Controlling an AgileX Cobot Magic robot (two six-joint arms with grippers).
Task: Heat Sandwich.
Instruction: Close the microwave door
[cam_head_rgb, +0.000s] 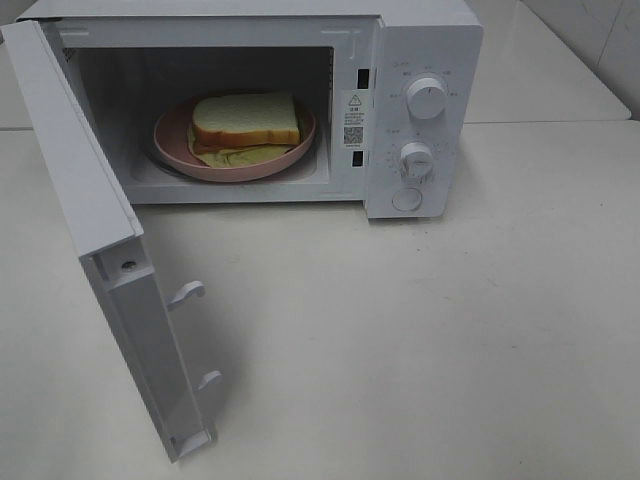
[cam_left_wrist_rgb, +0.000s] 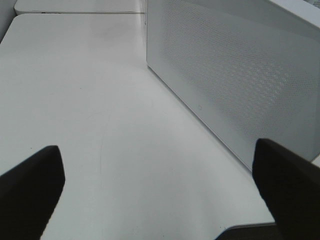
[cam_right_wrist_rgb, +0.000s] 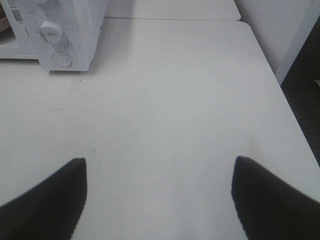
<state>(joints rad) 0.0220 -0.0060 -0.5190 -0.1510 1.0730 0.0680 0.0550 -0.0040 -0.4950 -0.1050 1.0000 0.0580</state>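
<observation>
The sandwich (cam_head_rgb: 245, 122), white bread with a tan crust and a pale yellow-green layer, lies on a round pink plate (cam_head_rgb: 290, 158) inside the white microwave (cam_head_rgb: 430, 40). The microwave's door (cam_head_rgb: 90, 200) hangs wide open to the left. Neither gripper appears in the exterior high view. My left gripper (cam_left_wrist_rgb: 160, 187) is open over bare table, facing the perforated outer face of the door (cam_left_wrist_rgb: 235, 75). In the right wrist view my right gripper (cam_right_wrist_rgb: 159, 192) is open and empty above the table, with the microwave's knob panel (cam_right_wrist_rgb: 55, 35) farther off.
The white table (cam_head_rgb: 420, 340) stretches in front of and to the right of the microwave. Two latch hooks (cam_head_rgb: 190, 292) stick out from the open door's inner edge. The table's right edge (cam_right_wrist_rgb: 282, 100) drops off to a dark floor.
</observation>
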